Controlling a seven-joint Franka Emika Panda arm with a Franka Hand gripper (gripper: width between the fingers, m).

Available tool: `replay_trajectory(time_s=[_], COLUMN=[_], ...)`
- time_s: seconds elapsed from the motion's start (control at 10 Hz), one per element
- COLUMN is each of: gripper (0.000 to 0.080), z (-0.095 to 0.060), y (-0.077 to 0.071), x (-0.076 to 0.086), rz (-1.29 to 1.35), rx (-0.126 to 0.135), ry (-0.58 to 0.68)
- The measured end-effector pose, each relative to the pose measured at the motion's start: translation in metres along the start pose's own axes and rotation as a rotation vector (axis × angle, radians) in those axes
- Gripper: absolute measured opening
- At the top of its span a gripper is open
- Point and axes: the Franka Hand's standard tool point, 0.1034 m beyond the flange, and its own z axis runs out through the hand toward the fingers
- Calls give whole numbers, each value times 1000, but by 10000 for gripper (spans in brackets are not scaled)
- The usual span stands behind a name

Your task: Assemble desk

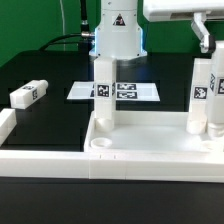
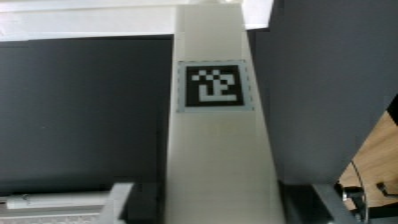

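Observation:
The white desk top (image 1: 150,160), a tray with a raised rim and round corner sockets, lies at the front. One tagged white leg (image 1: 103,90) stands upright in its back corner on the exterior view's left. My gripper (image 1: 205,45) hangs over the tray's right end and is shut on the top of an upright tagged leg (image 1: 201,95). A second upright leg (image 1: 217,90) stands close beside it in the tray's other back corner. In the wrist view the held leg (image 2: 217,120) runs away from my gripper (image 2: 221,205), dark fingers (image 2: 306,190) on both sides.
A loose tagged leg (image 1: 28,95) lies on the black table at the exterior view's left. The marker board (image 1: 113,91) lies flat behind the tray. Plain white border rails (image 1: 40,160) run along the left and front left. The robot base (image 1: 118,35) stands at the back.

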Motion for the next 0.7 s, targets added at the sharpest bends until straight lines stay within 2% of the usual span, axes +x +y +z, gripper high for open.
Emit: replay_trajectory(time_s=[0.3, 0.5, 0.7], gripper=[290, 290, 290], z=[1, 8, 10], y=[-3, -21, -20], x=[-1, -13, -14], rz=[8, -23, -27], rx=[2, 8, 6], ry=[9, 10, 8])
